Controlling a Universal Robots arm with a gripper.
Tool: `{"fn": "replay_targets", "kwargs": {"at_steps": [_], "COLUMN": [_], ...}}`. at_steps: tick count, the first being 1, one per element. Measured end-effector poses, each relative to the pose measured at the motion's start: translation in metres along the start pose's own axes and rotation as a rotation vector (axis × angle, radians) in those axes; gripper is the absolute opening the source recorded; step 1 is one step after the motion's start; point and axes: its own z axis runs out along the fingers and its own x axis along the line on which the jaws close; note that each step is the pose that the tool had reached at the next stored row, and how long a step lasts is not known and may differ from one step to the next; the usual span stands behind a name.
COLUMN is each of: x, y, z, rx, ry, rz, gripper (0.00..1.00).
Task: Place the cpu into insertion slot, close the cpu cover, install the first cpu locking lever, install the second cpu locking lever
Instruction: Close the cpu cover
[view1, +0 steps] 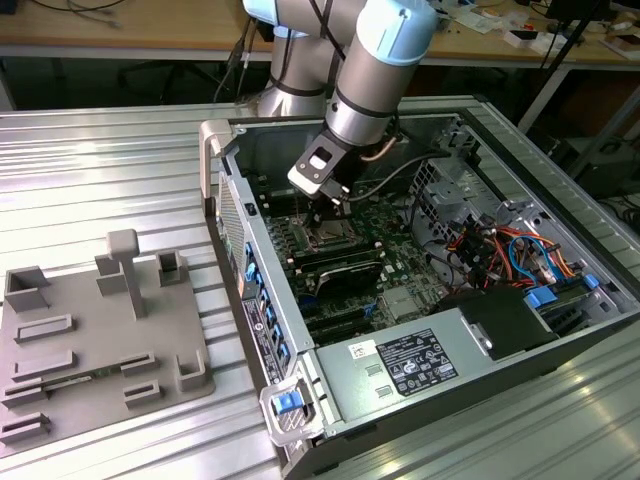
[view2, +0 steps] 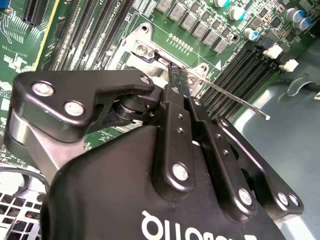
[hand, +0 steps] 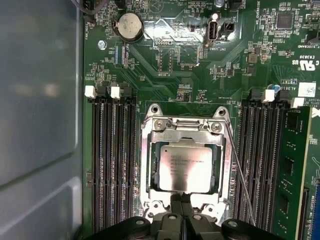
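The cpu (hand: 186, 167), a silvery-tan square, lies flat inside the insertion slot (hand: 146, 150) on the green motherboard. The cpu cover (hand: 184, 136), a silvery frame plate, lies down over it, and the chip's face shows through its window. A thin wire locking lever (hand: 240, 175) runs along one side of the socket and angles away from it, with its free end (view2: 266, 117) sticking out unlatched. My gripper (hand: 182, 202) is shut, with its black fingertips pressed together at the socket's edge (view2: 175, 75). In the exterior view the gripper (view1: 330, 208) reaches down into the open computer case.
Long black memory slots (hand: 112, 160) flank the socket on both sides. A grey case wall (hand: 40, 100) stands close by. Coloured cables (view1: 500, 250) and a power supply (view1: 410, 365) fill the case's other end. A grey fixture tray (view1: 90, 340) lies at the exterior view's left.
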Motion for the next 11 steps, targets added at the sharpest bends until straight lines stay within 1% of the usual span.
{"fn": "replay_targets", "kwargs": {"at_steps": [2,4,5,7,11], "x": [-0.0002,-0.0005,-0.0006,-0.0008,-0.0008], "y": [0.0040,0.0113,0.0130,0.0153,0.0168], "z": [-0.0002,-0.0005,-0.0006,-0.0008,-0.0009], "rx": [0.0000,0.0000,0.0001,0.0000,0.0000], "ry": [0.0001,0.0000,-0.0001,-0.0002,-0.0002], "rz": [0.000,-0.001,-0.001,-0.002,-0.003], "gripper": [0.11,0.11,0.11,0.11,0.11]}}
